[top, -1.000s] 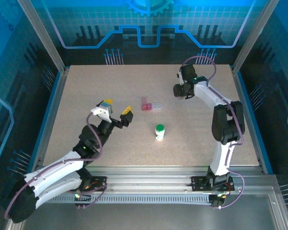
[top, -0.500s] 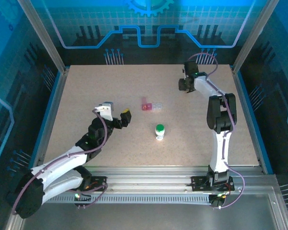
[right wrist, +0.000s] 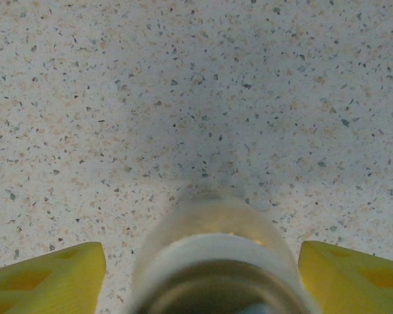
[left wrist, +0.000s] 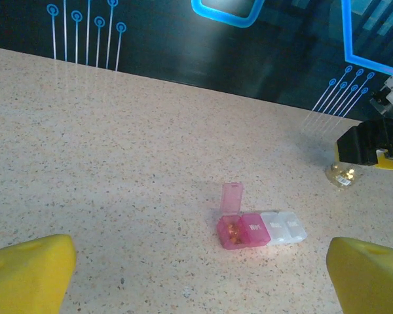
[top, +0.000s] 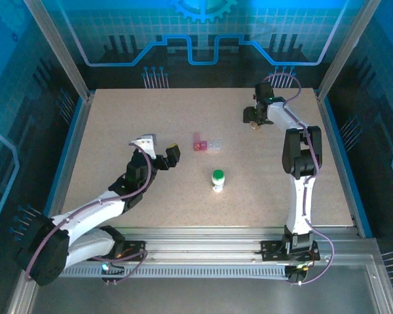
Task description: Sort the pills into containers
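Vial [right wrist: 213,252], partly cropped, between right end effector [right wrist: 203,278] fingers [right wrist: 52,275]

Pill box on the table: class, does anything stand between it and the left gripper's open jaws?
Nothing visible does. Bare table lies between the left gripper and the pill box; the green-capped bottle stands off that line, nearer the bases.

Top: high, downward; wrists: low over table [top: 150,118].
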Available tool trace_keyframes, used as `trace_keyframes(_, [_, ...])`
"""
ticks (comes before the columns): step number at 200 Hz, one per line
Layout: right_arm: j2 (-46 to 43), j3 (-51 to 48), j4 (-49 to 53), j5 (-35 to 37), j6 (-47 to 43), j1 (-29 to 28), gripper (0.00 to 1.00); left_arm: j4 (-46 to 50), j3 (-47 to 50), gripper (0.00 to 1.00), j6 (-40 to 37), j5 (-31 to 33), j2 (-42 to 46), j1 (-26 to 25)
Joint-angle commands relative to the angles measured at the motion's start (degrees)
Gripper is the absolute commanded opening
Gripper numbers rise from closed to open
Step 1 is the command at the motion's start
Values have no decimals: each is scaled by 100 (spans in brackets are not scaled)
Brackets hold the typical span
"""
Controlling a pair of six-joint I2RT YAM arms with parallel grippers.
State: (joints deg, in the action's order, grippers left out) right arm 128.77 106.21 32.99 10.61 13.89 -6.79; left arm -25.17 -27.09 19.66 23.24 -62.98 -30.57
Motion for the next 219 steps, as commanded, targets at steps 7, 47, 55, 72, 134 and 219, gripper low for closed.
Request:
trace_keyframes(7, [-730,-112,191,-174,37,160,80,140,-316,99,176,45,-135,104])
trace_keyframes(47, [-2458,-1649,-585,-526,101,-37,78,656,-747,99,503,-341,-461,402])
trace_keyframes(55, [-2773,-2037,-790,-703,203,-110,76,833,-888,99,641,-401,-586,485])
trace_keyframes(72, [-3231,-2776,-1238,-1178,405,-284,71,1360,-1306,99,1019,-504,-973,685])
trace_keyframes(134, [-2266,-2747,-1476,-2157,390,-1172,67,2977,-3225,96,2134,-1343,-2964,1292])
trace_keyframes(219, [-1008,-2102,-1294,-2416,250,-1439,62,3544,-4796,77,1407,-2333,-4769,1300])
